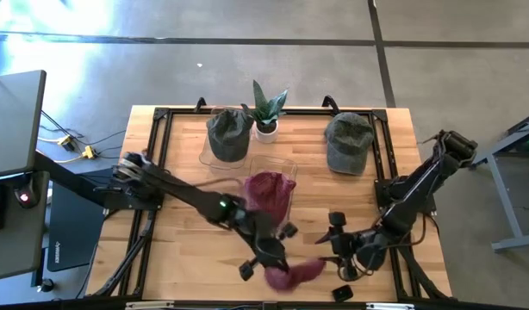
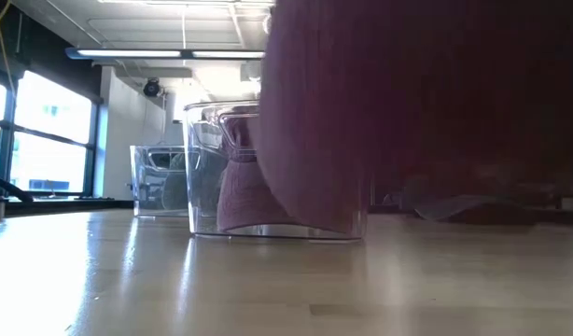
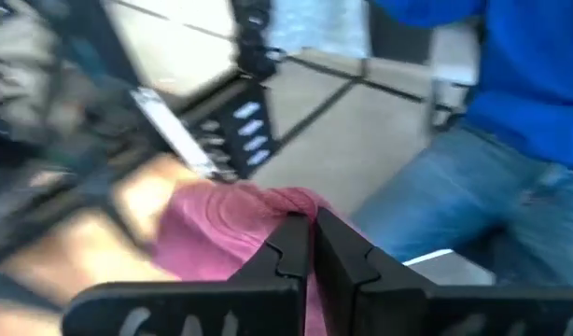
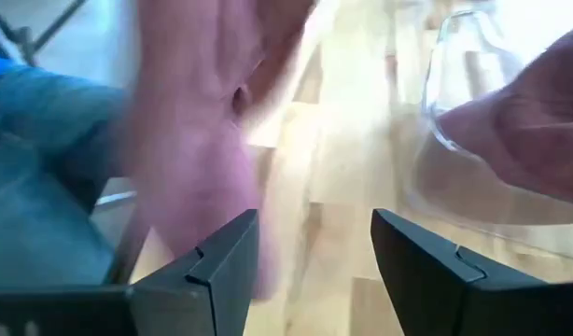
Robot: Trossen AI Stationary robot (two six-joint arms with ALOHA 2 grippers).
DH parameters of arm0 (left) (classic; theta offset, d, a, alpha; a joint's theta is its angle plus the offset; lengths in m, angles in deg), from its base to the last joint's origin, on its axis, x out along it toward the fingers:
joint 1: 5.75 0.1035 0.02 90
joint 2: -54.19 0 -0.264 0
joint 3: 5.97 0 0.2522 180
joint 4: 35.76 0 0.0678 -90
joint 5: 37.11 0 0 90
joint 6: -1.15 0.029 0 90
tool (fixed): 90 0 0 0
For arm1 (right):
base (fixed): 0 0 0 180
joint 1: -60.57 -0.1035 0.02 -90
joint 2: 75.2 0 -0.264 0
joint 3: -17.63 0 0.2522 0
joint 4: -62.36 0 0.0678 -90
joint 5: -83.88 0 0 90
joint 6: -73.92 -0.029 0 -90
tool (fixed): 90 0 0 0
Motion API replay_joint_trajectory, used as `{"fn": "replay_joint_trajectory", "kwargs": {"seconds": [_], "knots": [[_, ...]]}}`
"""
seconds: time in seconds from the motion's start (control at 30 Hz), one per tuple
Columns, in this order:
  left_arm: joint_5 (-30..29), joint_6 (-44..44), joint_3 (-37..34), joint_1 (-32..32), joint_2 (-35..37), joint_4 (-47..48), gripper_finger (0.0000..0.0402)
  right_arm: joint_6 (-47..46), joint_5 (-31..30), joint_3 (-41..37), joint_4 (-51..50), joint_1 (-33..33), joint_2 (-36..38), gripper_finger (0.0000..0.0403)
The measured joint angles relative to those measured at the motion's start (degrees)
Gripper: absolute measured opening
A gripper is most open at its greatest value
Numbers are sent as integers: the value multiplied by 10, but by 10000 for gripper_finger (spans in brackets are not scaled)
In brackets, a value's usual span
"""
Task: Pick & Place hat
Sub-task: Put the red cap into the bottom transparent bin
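A maroon hat (image 1: 292,274) hangs near the table's front edge with my left gripper (image 1: 276,263) shut on it. In the low view it fills the right side (image 2: 417,103). My right gripper (image 1: 327,250) stands open just right of that hat (image 4: 188,131), which shows blurred past its fingers. A second maroon hat (image 1: 269,194) sits in a clear container (image 2: 277,168) at mid-table. Two grey-green hats rest at the back, one (image 1: 228,133) on another clear container, one (image 1: 349,142) on the table. My left gripper pinches a fold of the maroon hat's cloth (image 3: 288,207) between its two shut fingers (image 3: 347,257). It comes slanting down from the table's left and far side. The hat hangs below and beyond the fingers. I cannot tell whether its lower part touches the table.
A small potted plant (image 1: 266,112) stands between the two grey-green hats at the back. A black frame (image 1: 161,116) runs around the tabletop. A person in a blue top and jeans (image 3: 510,140) stands just beyond the table's near edge. Bare wood (image 1: 196,250) lies at the front left.
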Motion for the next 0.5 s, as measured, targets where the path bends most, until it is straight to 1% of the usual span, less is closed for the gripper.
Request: {"fn": "replay_joint_trajectory", "kwargs": {"seconds": [0.1, 0.2, 0.27, 0.33, 0.4, 0.5], "knots": [[-74, 7, 3, 0, 57, 38, 1, -8, -39, 0, -7, -18, -1, 200], [-130, 11, 5, 1, 104, 74, 1, -18, -69, 0, -5, -30, -4, 198], [-157, 12, 3, -1, 132, 107, 1, -21, -92, 0, -5, -35, -7, 197], [-168, 15, 4, 0, 152, 114, 1, -21, -111, 0, -5, -38, -9, 198], [-200, 27, 3, -1, 174, 152, 0, -22, -119, 0, -5, -38, -12, 199], [-286, 63, 4, -1, 195, 193, 0, -26, -128, 0, -5, -36, -14, 199]]}}
